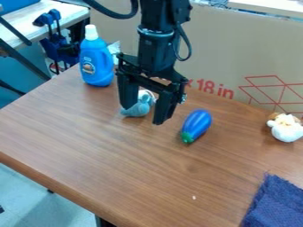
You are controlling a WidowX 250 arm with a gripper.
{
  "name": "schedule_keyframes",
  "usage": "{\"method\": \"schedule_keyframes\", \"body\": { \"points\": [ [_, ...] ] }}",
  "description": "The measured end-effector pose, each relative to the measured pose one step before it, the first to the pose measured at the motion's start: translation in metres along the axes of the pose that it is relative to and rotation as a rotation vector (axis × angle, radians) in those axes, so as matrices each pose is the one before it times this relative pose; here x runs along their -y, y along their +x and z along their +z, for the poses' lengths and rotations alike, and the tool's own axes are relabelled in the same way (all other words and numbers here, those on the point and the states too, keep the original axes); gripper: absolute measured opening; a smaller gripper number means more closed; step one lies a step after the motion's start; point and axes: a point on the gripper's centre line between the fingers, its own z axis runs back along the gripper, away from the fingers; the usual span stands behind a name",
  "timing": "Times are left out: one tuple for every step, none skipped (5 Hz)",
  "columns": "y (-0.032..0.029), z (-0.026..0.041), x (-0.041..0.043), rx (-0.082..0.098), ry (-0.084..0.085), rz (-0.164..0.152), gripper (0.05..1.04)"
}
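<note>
The black gripper (pixel 142 116) hangs over the back middle of the wooden table, its two fingers spread wide apart. Behind and between them shows a light-blue plush toy (pixel 139 106), partly hidden by the gripper; whether they touch, I cannot tell. Just right of the gripper lies a blue toy eggplant (pixel 197 124) with a green end towards the front. A blue bottle (pixel 96 60) with a white cap stands upright to the left of the gripper.
At the right edge sits a small white and brown toy (pixel 285 127). A dark blue cloth (pixel 276 205) lies at the front right corner. A cardboard sheet (pixel 237 57) stands along the back of the wooden table (pixel 118 164).
</note>
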Motion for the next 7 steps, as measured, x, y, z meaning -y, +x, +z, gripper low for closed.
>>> {"method": "schedule_keyframes", "body": {
  "points": [
    [-0.00138, -0.00871, 0.00113, -0.0321, -0.0007, 0.0017, 1.001],
    [0.00764, -0.00434, 0.02164, 0.0139, -0.0033, 0.0515, 1.001],
    [0.00809, 0.00605, 0.04115, 0.0616, 0.0368, -0.0199, 1.001],
    [0.00183, -0.00182, 0.03020, 0.0437, -0.0430, -0.0367, 1.001],
    [-0.00389, -0.00726, 0.02948, -0.0012, -0.0480, -0.0903, 1.001],
    [-0.00950, -0.01724, 0.02924, -0.0219, -0.0492, -0.0969, 1.001],
    [0.00094, -0.02389, 0.01779, -0.0366, -0.0437, -0.0387, 1.001]
  ]
}}
